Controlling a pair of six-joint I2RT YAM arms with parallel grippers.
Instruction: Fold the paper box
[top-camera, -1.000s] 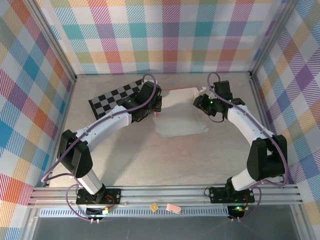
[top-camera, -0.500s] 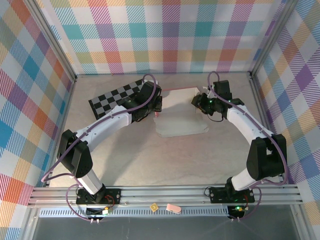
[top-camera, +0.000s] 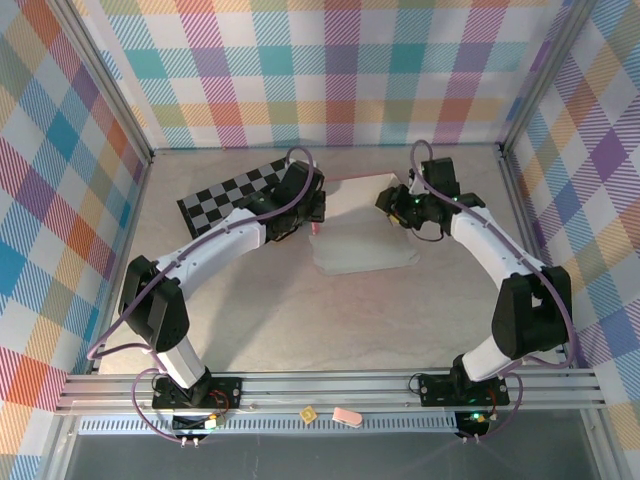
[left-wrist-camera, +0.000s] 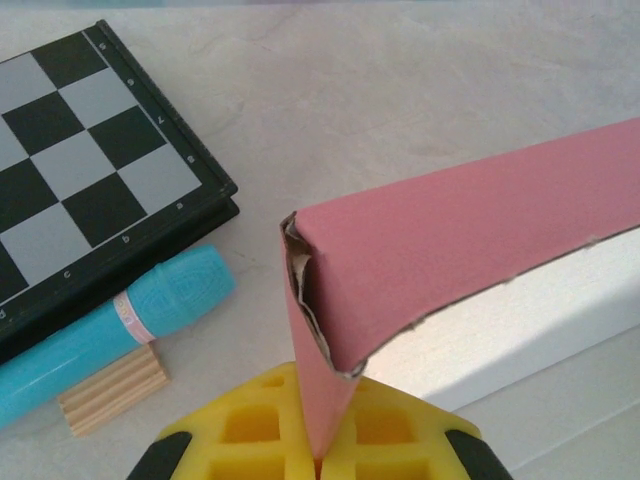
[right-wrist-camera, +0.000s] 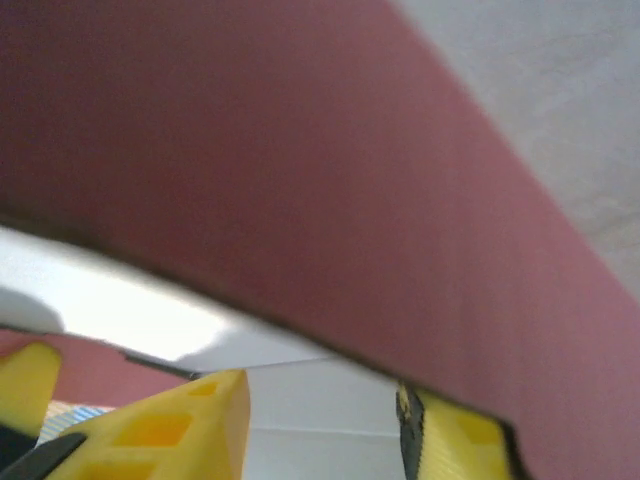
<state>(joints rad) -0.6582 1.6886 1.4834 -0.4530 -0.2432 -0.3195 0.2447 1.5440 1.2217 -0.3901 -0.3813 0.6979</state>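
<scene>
The paper box (top-camera: 365, 240) lies opened on the counter (top-camera: 300, 310) just right of the checkered board (top-camera: 235, 190). Its greyish inner face is up, and its far flap is raised so the pink outer side shows as a thin edge. In the left wrist view this flap (left-wrist-camera: 470, 250) is a pink band curling over a pale panel, with a frayed, creased corner.

The left gripper (top-camera: 314, 226) sits at the board's right end, clenched on a pink tab of the box, which stands pinched between its yellow fingers (left-wrist-camera: 250, 430). The left arm runs in a long bent diagonal past the board's near side.

The right gripper (top-camera: 393, 205) is farther right of the board, at the box's far right corner. Its arm is folded at the elbow and reaches back inward. Its fingers (right-wrist-camera: 190, 415) stand apart, released, under the pink flap (right-wrist-camera: 300, 180).

One box, one board, and two arms are visible. One teal pen (left-wrist-camera: 130, 310) and one ridged wooden block (left-wrist-camera: 110, 390) lie against the board's near edge.
</scene>
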